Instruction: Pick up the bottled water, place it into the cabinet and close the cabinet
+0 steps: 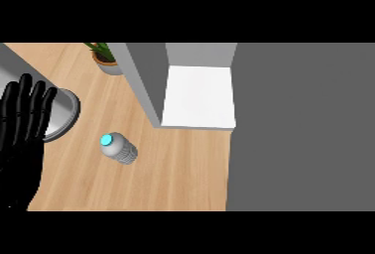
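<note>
— Where's it at, do you reckon?

— Right at the start, I'd say. The bottled water [118, 148] stands alone on the wooden counter [176, 168], left of centre in the frame, nothing touching it. So the pick-up hasn't happened yet.

— And the hands?

— Only one shows. The left hand [22, 129] is up along the left edge, fingers straight and spread, holding nothing; it looks to be resting there. The right hand I can't see anywhere.

— The cabinet?

— The cabinet [199, 96] sits in the upper middle of the frame, its white inside showing, and a grey door [143, 84] stands open along its right side. The bottle is below and to the left of that opening, apart from it.

— So what does the next move need?

— My guess: a hand has to come down beside the bottle and curl round its ribbed body below the cap, keeping it upright. Then it goes up and right into the white space, past the cabinet's edge, before the door is swung shut.

— Any label on the bottle?

— None I can read. Just a turquoise cap and a clear body. No writing elsewhere either.
</note>
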Available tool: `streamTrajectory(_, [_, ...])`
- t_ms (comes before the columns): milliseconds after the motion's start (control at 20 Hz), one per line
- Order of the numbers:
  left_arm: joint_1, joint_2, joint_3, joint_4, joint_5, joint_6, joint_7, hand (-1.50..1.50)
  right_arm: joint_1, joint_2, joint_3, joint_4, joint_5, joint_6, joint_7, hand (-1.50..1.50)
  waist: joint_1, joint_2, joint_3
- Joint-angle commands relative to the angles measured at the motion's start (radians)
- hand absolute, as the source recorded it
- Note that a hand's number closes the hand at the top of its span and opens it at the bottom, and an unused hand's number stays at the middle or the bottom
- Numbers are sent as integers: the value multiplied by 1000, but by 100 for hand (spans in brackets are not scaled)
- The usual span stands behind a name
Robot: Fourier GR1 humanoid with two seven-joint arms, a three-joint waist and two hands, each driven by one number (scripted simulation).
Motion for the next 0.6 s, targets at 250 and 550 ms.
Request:
streamTrajectory(250, [83, -131, -4, -47, -338, 432, 46, -150, 105, -26, 24, -90, -6, 50, 3, -150, -36, -10, 11])
streamTrajectory(550, [96, -133, -161, -101, -321, 788, 244, -150, 225, -17, 177, -228, -120, 139, 129, -150, -45, -10, 11])
